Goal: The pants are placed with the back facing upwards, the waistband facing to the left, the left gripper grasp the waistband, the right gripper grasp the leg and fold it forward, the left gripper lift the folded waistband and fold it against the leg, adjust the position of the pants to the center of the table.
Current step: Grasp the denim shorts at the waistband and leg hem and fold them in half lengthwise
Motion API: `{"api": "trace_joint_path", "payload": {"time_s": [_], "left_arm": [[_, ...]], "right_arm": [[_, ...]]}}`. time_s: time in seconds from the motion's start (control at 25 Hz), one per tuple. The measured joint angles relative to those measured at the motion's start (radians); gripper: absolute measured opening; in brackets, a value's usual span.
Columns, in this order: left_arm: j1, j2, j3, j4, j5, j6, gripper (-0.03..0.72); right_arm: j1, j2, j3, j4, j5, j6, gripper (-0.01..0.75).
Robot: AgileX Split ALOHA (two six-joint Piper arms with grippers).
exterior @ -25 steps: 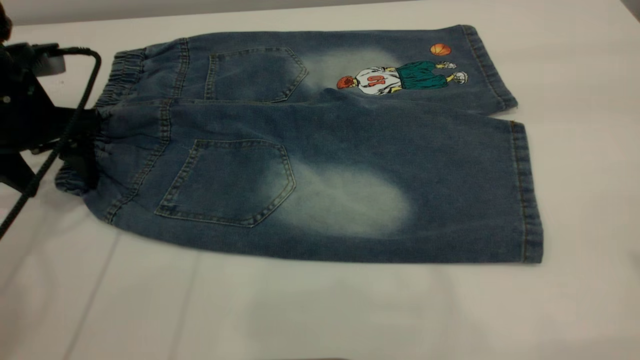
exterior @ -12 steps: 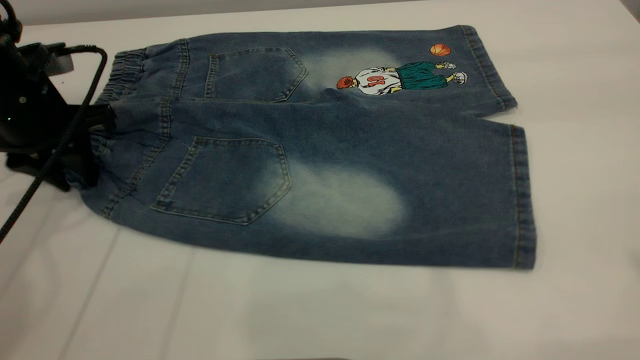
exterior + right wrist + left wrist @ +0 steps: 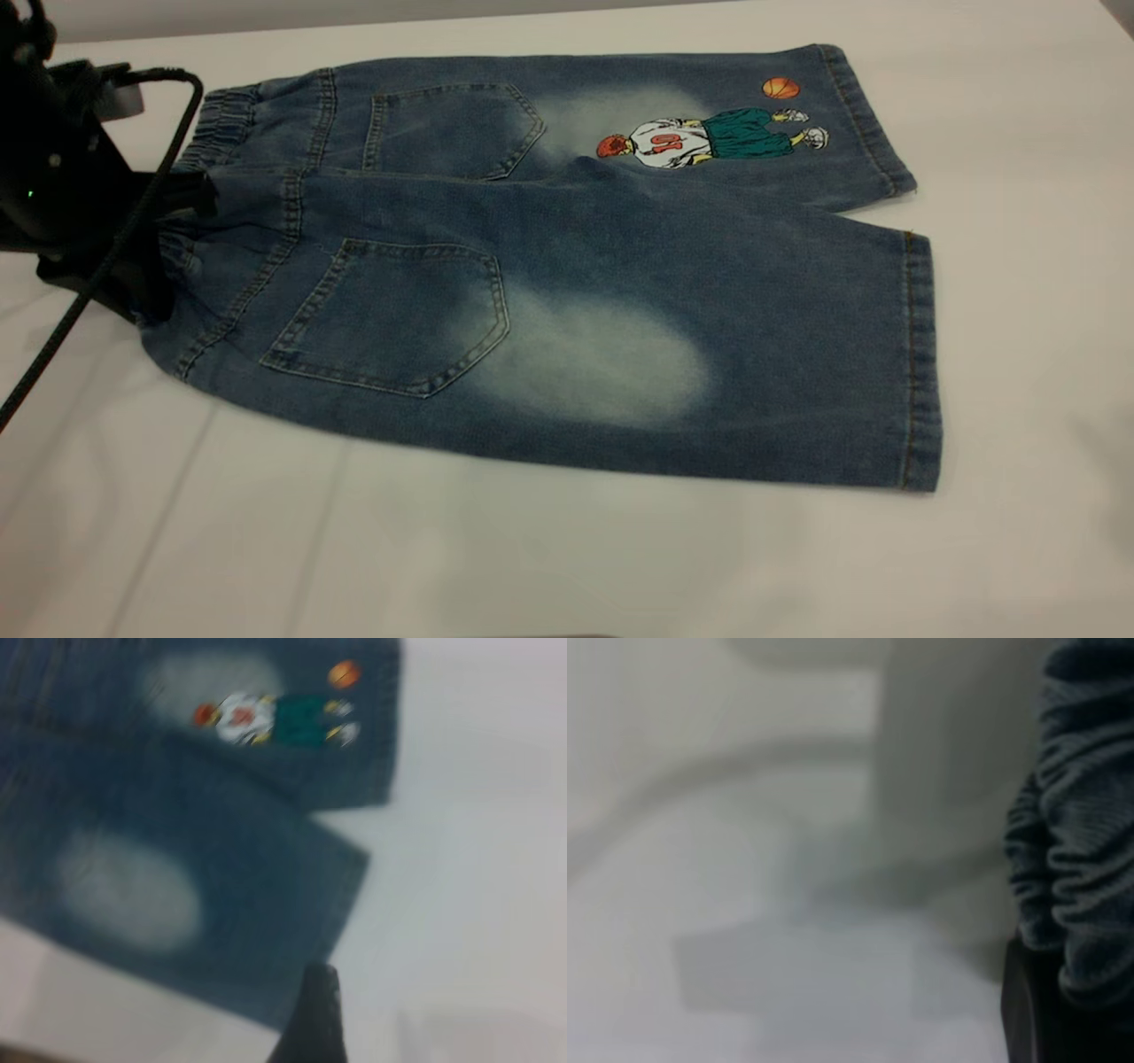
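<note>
The pants (image 3: 567,292) lie back side up on the white table (image 3: 567,549), waistband (image 3: 221,124) to the left. My left gripper (image 3: 173,239) is at the far left, shut on the near half of the waistband and holding it slightly raised. The left wrist view shows the puckered waistband (image 3: 1085,859) against a black finger (image 3: 1028,1010). The plain leg (image 3: 753,354) with its pale patch lies nearest the front. My right gripper (image 3: 399,1019) is out of the exterior view. It hovers open over bare table just off that leg's hem (image 3: 341,895), with one finger (image 3: 317,1010) showing.
The far leg carries the cartoon basketball print (image 3: 709,137). A thick black cable (image 3: 97,266) trails from the left arm across the table's left side. Bare tabletop lies in front of and to the right of the pants.
My left gripper has moved right and toward the back with the waistband in it. The near pocket and leg shifted with it, and the near hem corner slid toward the front.
</note>
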Motion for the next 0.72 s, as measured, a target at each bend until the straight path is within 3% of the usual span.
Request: {"api": "trace_joint_path", "payload": {"time_s": [0.32, 0.56, 0.72], "left_arm": [[-0.005, -0.001, -0.095, -0.009, 0.121, 0.069, 0.077], [-0.005, -0.001, -0.124, -0.012, 0.156, 0.088, 0.077], [-0.005, -0.001, -0.128, -0.012, 0.157, 0.09, 0.077]], "right_arm": [[0.021, 0.212, -0.006, 0.145, 0.014, -0.203, 0.592], [0.198, 0.363, -0.007, 0.041, -0.05, -0.308, 0.592], [0.322, 0.47, -0.007, -0.098, -0.067, -0.255, 0.592]]}}
